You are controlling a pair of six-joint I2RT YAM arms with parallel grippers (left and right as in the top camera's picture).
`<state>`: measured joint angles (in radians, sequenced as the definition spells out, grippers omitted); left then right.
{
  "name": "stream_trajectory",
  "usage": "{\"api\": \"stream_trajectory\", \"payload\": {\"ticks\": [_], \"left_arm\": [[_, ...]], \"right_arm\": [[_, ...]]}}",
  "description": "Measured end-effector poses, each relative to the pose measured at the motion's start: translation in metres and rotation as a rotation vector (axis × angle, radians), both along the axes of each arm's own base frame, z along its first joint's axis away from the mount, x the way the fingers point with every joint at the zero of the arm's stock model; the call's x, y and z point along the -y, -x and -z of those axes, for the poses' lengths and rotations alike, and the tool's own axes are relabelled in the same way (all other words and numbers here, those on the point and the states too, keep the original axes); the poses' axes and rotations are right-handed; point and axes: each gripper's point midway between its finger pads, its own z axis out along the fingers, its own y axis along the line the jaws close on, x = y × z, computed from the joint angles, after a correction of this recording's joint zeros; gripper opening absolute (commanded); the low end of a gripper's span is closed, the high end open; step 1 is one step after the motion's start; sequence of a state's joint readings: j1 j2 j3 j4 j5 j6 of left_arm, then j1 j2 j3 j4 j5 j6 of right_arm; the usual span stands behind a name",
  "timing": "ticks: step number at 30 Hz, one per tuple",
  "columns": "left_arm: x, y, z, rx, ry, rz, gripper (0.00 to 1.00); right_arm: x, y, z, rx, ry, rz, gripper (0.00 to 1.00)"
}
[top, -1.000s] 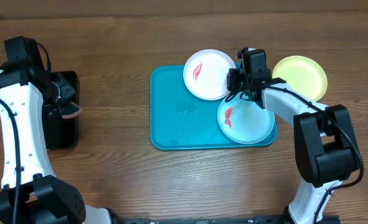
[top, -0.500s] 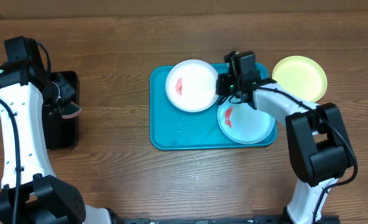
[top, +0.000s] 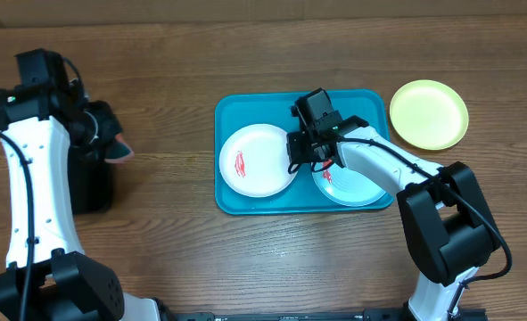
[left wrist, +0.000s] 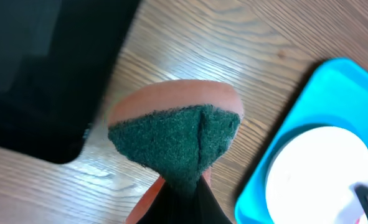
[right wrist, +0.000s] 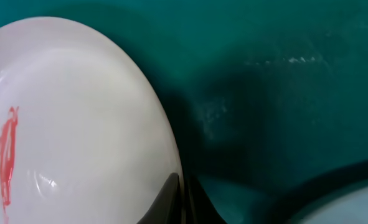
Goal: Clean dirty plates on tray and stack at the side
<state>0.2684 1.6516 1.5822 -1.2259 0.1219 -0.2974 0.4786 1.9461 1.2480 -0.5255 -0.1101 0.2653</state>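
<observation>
The right jaws are clenched on the right rim of the red-smeared white plate (top: pixel 254 160), which lies in the left half of the blue tray (top: pixel 245 111) at frame centre, the blue-rimmed plate (top: pixel 361 189) just beside it and the yellow-green plate (top: pixel 429 113) out on the desk (top: pixel 174 259) at upper right. The left jaws grasp a folded sponge (left wrist: pixel 174 140) above the desk beside the black tray (left wrist: pixel 40 68) at far left. Such a thin pinch on the rim may slip or tip the plate once the sponge presses down, knocking its neighbour.
</observation>
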Motion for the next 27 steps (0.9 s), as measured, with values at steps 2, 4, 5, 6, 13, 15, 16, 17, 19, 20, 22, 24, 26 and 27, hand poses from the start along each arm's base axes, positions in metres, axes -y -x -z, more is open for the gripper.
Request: {"api": "stream_trajectory", "payload": {"ticks": [2, 4, 5, 6, 13, 15, 16, 17, 19, 20, 22, 24, 26, 27], "left_arm": [[0.007, -0.002, 0.000, 0.002, 0.002, 0.030, 0.04], [0.014, -0.003, 0.000, 0.004, -0.001, 0.056, 0.04], [0.017, -0.004, 0.000, 0.004, -0.005, 0.064, 0.04], [0.017, -0.004, 0.000, 0.002, -0.011, 0.067, 0.04], [-0.029, -0.010, 0.001, 0.025, -0.140, -0.106, 0.04], [-0.050, -0.016, 0.005, 0.046, -0.167, -0.169, 0.04], [-0.059, -0.017, 0.010, 0.047, -0.174, -0.196, 0.04], [-0.070, -0.017, 0.018, 0.035, -0.181, -0.226, 0.04], [-0.086, -0.017, 0.034, 0.003, -0.187, -0.265, 0.04], [-0.093, -0.017, 0.043, -0.012, -0.187, -0.282, 0.04], [-0.104, -0.018, 0.060, -0.040, -0.185, -0.308, 0.04], [-0.112, -0.019, 0.074, -0.064, -0.182, -0.328, 0.04], [-0.117, -0.020, 0.086, -0.083, -0.180, -0.337, 0.04], [-0.121, -0.020, 0.093, -0.093, -0.180, -0.343, 0.04]], "right_arm": [[0.002, 0.000, 0.001, -0.002, 0.012, 0.005, 0.04], [0.005, 0.000, 0.001, 0.001, 0.025, 0.010, 0.04], [0.006, -0.001, 0.002, 0.004, 0.032, 0.013, 0.04], [0.008, -0.001, 0.002, 0.005, 0.040, 0.016, 0.04], [0.016, 0.000, 0.004, -0.012, 0.064, 0.100, 0.04], [0.017, 0.001, 0.005, -0.022, 0.062, 0.124, 0.04], [0.018, 0.002, 0.005, -0.030, 0.062, 0.133, 0.04], [0.018, 0.002, 0.006, -0.034, 0.060, 0.139, 0.04], [0.017, 0.006, 0.007, -0.055, 0.053, 0.146, 0.04], [0.017, 0.009, 0.007, -0.070, 0.049, 0.148, 0.04], [0.017, 0.014, 0.008, -0.092, 0.046, 0.151, 0.04], [0.017, 0.017, 0.009, -0.113, 0.043, 0.160, 0.04], [0.017, 0.021, 0.010, -0.131, 0.038, 0.176, 0.04], [0.018, 0.022, 0.010, -0.140, 0.036, 0.187, 0.04]]}}
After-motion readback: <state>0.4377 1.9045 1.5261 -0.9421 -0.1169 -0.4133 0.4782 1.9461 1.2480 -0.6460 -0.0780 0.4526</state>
